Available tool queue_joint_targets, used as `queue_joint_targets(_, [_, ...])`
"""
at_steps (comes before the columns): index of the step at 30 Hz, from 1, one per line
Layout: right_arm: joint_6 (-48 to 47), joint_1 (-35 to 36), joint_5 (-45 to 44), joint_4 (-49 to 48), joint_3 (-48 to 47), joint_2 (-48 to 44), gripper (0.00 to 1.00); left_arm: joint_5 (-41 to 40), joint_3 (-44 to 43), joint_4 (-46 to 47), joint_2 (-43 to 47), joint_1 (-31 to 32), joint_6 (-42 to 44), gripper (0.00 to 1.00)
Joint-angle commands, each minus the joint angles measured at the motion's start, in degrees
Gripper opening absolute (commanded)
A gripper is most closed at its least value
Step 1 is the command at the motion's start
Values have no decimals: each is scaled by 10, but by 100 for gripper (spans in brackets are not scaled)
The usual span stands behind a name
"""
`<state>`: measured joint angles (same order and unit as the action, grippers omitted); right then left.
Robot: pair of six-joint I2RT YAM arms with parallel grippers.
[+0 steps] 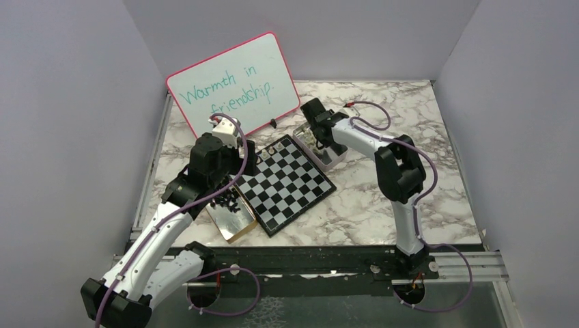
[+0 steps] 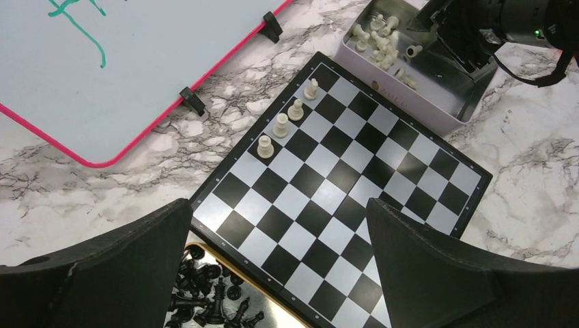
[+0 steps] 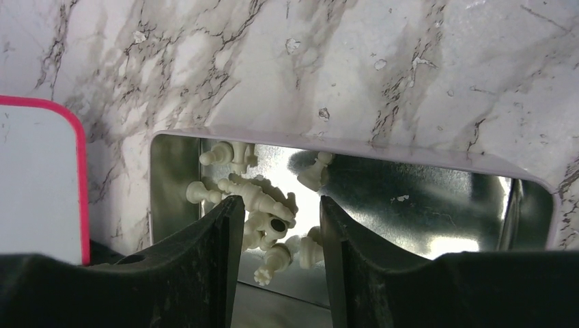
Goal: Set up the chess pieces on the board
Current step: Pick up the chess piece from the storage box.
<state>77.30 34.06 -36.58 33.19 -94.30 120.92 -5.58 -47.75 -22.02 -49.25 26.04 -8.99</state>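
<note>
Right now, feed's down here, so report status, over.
Left fingers open, empty, above board. Right fingers apart in tin, over loose pieces. Four white pieces on board. Nothing blocking.

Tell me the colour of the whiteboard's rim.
The whiteboard's rim is pink; the left wrist view shows it best.

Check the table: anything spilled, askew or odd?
Nothing spilled. The board sits diagonal to the table edge. Four white pieces stand upright along one side; the rest lie jumbled in the white tin and the gold tin.
</note>
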Motion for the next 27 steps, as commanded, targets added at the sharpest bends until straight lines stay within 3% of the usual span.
queue_joint_targets(1, [53, 3, -26, 36, -28, 27, 49, 8, -6, 6, 10, 5, 7, 99])
queue_joint_targets(9, [130, 2, -41, 97, -65, 63, 48, 3, -4, 6, 9, 6, 6, 99])
queue_joint_targets(27, [139, -2, -51, 119, -92, 108, 44, -4, -4, 5, 10, 10, 7, 99])
